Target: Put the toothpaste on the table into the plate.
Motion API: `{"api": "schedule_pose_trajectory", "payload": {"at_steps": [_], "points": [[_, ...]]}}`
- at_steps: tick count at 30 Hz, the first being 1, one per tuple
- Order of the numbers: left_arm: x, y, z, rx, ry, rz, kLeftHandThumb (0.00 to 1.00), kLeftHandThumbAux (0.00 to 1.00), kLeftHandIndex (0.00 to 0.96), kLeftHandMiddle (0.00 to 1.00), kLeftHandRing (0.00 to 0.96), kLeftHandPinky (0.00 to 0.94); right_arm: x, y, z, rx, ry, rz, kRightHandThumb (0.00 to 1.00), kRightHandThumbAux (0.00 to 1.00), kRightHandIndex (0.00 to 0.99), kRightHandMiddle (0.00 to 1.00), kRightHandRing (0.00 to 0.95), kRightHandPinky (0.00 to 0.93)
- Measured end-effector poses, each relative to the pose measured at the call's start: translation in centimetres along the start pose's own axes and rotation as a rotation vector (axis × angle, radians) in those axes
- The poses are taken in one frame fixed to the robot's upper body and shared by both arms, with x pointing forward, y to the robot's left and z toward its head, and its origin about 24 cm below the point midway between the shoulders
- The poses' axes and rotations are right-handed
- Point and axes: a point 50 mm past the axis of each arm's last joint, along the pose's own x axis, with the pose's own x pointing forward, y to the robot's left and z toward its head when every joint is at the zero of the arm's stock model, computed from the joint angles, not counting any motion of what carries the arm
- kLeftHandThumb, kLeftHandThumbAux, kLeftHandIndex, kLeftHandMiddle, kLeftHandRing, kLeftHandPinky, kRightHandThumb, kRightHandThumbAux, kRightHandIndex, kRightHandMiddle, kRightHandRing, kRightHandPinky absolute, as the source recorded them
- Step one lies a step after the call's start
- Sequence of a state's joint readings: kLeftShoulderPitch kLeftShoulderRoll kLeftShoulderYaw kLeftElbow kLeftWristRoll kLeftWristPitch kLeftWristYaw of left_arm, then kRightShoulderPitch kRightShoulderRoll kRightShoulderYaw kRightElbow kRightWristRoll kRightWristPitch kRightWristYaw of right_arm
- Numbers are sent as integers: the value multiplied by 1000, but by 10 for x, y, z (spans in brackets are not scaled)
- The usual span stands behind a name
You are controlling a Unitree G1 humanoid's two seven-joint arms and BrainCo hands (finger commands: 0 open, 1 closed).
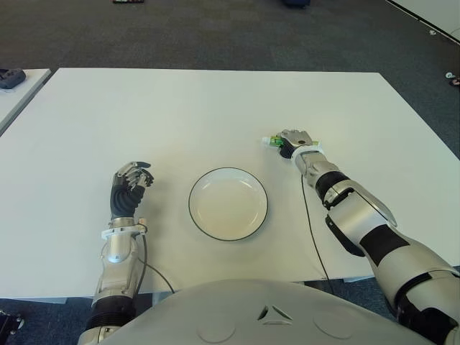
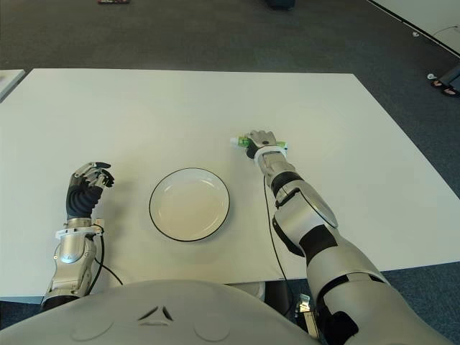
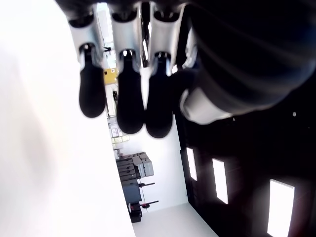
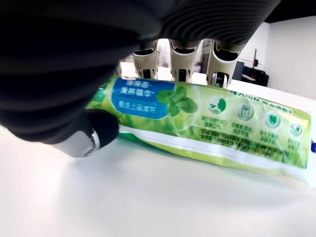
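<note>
The toothpaste, a green tube with a blue label, lies on the white table to the right of and slightly beyond the plate. My right hand covers its middle; the cap end sticks out toward the plate, and the other end shows on the hand's right. In the right wrist view three fingers curl behind the tube, while the thumb presses against its near side. The white plate with a dark rim sits near the table's front edge and holds nothing. My left hand shows to the left of the plate, fingers curled, holding nothing.
A second table with a dark object stands at the far left. A black cable runs along my right forearm over the table's front edge. Dark carpet surrounds the table.
</note>
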State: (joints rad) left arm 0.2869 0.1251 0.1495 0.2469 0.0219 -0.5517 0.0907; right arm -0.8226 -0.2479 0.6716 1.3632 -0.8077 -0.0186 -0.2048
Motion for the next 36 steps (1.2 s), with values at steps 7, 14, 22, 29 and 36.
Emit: {"api": "schedule_pose_trajectory", "payload": {"at_steps": [7,14,22,29,36], "points": [[0,0,1,8,-3,-2,698,717,433,634,610,582,0,-2,-2,69,11,-27,832,673,448,460,545,563],[1,1,2,4,-10,2,695,717,431,633,615,592,0,-3,-5,116,25,-37,851,668,437,490,628,632],[1,2,2,-11,-10,5,693,716,432,640,621,594,-1,-3,-8,188,39,-52,849,674,419,499,648,684],[1,2,2,-3,-11,2,694,717,434,646,624,597,-1,-4,-11,269,59,-67,846,677,405,517,696,746],[1,2,2,1,-10,5,693,717,433,641,621,590,-2,-2,-13,359,89,-98,846,678,402,529,755,783]]}}
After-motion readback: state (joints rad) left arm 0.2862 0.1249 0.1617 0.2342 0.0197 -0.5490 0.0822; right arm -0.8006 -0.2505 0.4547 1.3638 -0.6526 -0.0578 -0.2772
